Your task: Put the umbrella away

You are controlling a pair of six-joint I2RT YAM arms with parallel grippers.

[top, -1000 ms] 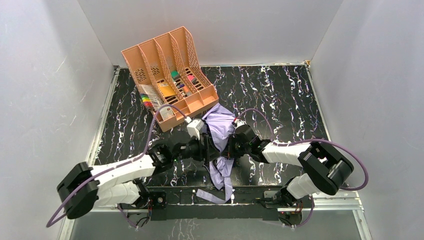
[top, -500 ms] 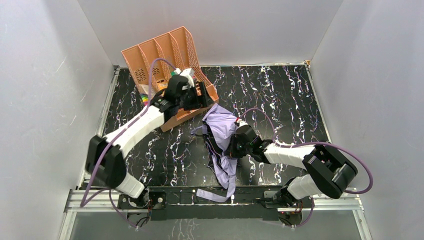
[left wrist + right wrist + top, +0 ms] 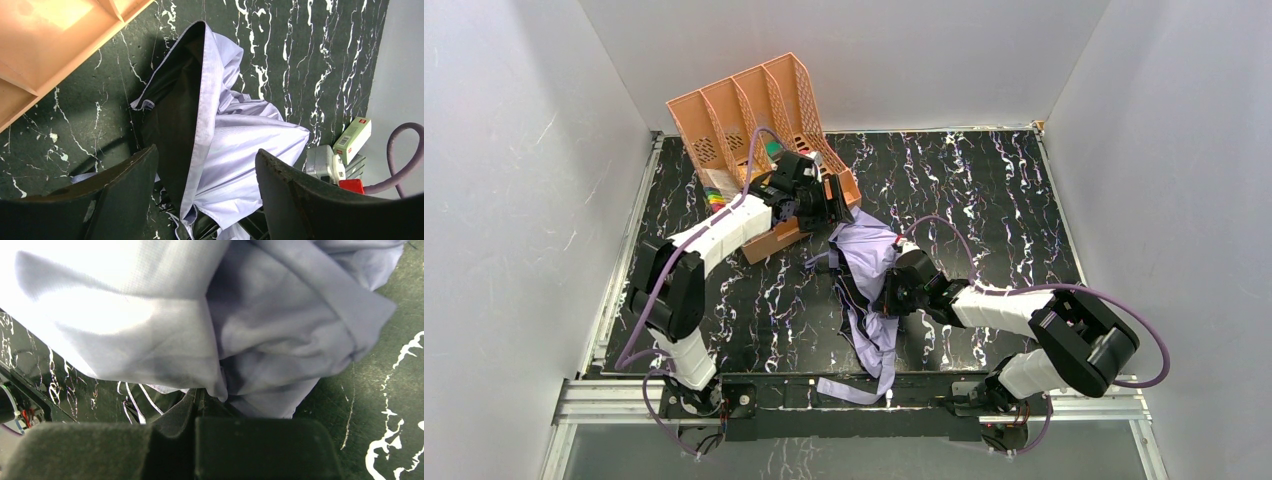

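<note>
The pale lavender umbrella (image 3: 869, 250) lies crumpled on the black marbled table, just in front of the peach organiser. Its long strap (image 3: 876, 362) trails toward the near rail. My left gripper (image 3: 834, 205) hovers open above the umbrella's far end, by the organiser's front corner. In the left wrist view, the fabric (image 3: 240, 150) and its dark lining lie below the spread left gripper (image 3: 207, 195), untouched. My right gripper (image 3: 890, 290) lies low at the umbrella's right side. In the right wrist view, my right gripper (image 3: 200, 400) is shut on a fold of the fabric (image 3: 200, 315).
The peach file organiser (image 3: 724, 110) stands at the back left with coloured pens in its front slots; its edge (image 3: 50, 50) fills the left wrist view's top left. White walls close in three sides. A metal rail (image 3: 924, 400) runs along the near edge.
My left arm left the umbrella's near side, swung up to the organiser, then shifted right over the umbrella's far end with its jaws wider. The right arm and umbrella barely moved.
</note>
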